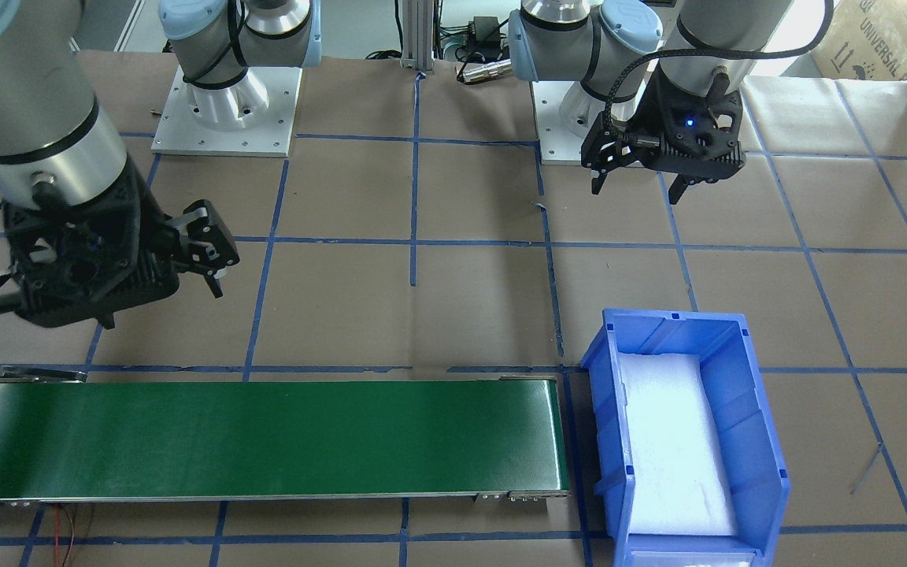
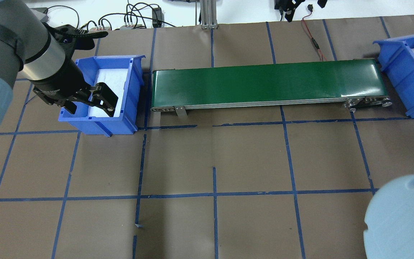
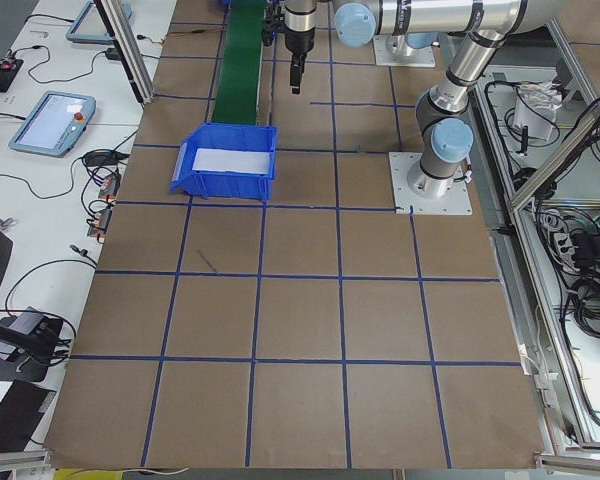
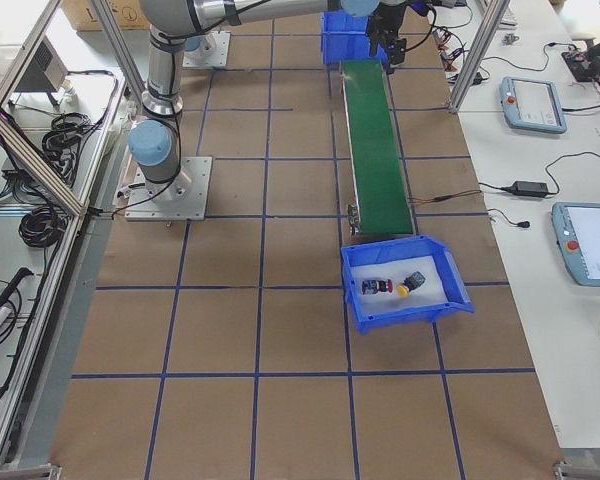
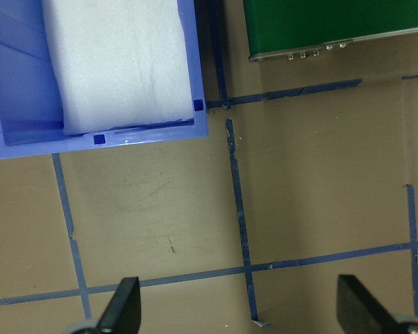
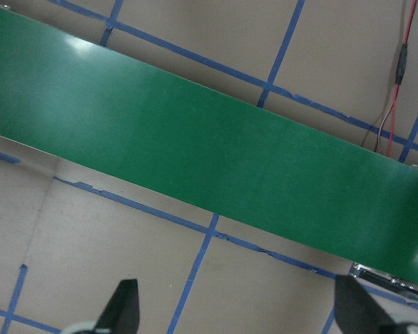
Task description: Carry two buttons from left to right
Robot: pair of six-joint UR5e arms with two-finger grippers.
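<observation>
The two buttons lie on white foam in the blue bin (image 4: 400, 312) at the conveyor's right end. One has a red cap (image 4: 378, 287), one a yellow cap (image 4: 411, 284). My left gripper (image 2: 92, 112) is open and empty, above the table just outside the near edge of the other blue bin (image 2: 135, 93) at the conveyor's left end. This bin holds only white foam (image 5: 111, 62). The left gripper also shows in the front view (image 1: 634, 193). My right gripper (image 1: 164, 309) is open and empty, high over the conveyor.
A long green conveyor belt (image 2: 264, 82) runs between the two bins and shows nothing on it. A red wire (image 6: 397, 76) lies beyond its far long side. The table is brown paper with a blue tape grid. Tablets and cables lie on the side benches.
</observation>
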